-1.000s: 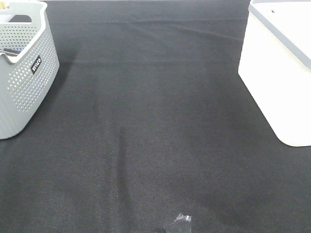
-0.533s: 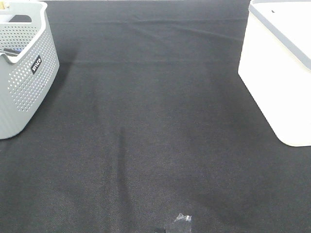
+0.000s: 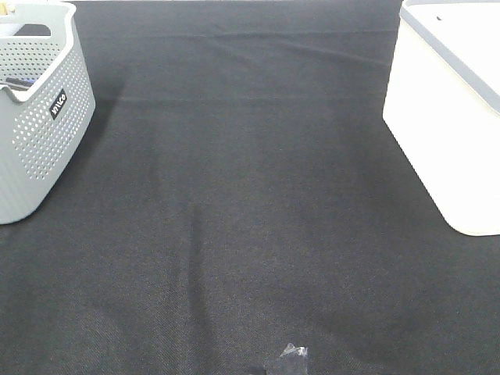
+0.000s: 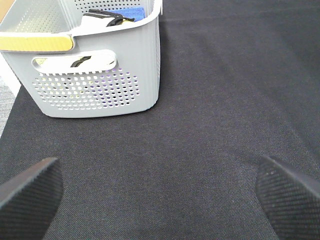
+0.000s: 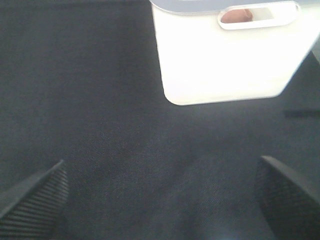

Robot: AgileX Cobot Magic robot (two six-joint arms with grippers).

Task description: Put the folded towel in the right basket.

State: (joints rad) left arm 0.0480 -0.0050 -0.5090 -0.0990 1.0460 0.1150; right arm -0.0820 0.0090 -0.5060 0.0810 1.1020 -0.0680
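Observation:
The right basket (image 3: 445, 117) is white with a grey rim and stands at the right edge of the black cloth; it also shows in the right wrist view (image 5: 225, 65). Something pinkish (image 5: 237, 16) shows through its handle slot. No folded towel lies on the cloth. A blue folded cloth (image 4: 125, 12) lies inside the grey perforated left basket (image 4: 95, 80); I cannot tell if it is the towel. My left gripper (image 4: 160, 200) is open and empty, facing the grey basket. My right gripper (image 5: 160, 200) is open and empty, facing the white basket. Neither gripper shows in the exterior high view.
The grey basket (image 3: 35, 117) stands at the far left of the black cloth (image 3: 250, 203) and holds white and dark items besides the blue one. A small crumpled shiny scrap (image 3: 293, 359) lies at the front edge.

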